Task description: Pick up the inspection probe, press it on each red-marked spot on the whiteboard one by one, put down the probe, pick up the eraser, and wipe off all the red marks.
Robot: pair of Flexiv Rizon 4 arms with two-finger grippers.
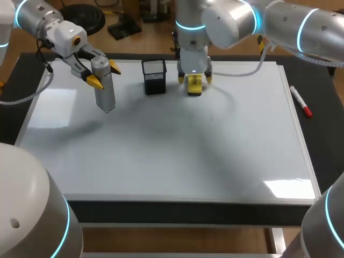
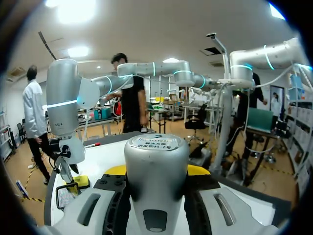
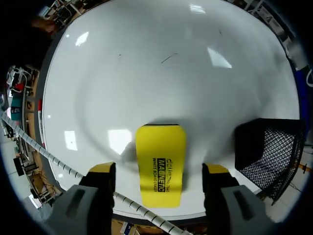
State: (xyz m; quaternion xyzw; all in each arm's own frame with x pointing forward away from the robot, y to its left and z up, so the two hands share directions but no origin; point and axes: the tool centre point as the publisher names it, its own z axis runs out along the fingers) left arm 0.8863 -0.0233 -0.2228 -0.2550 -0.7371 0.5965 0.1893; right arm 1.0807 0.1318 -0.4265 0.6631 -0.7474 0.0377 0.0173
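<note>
Looking at the head view, my left gripper (image 1: 105, 75) at upper left is clamped on the probe (image 1: 106, 97) above the whiteboard (image 1: 161, 156). My right gripper (image 1: 194, 79) hangs over the eraser (image 1: 194, 87) at top centre. In the left wrist view, both fingers press the probe. In the right wrist view, the fingers stand wide and the eraser lies between them, untouched.
</note>
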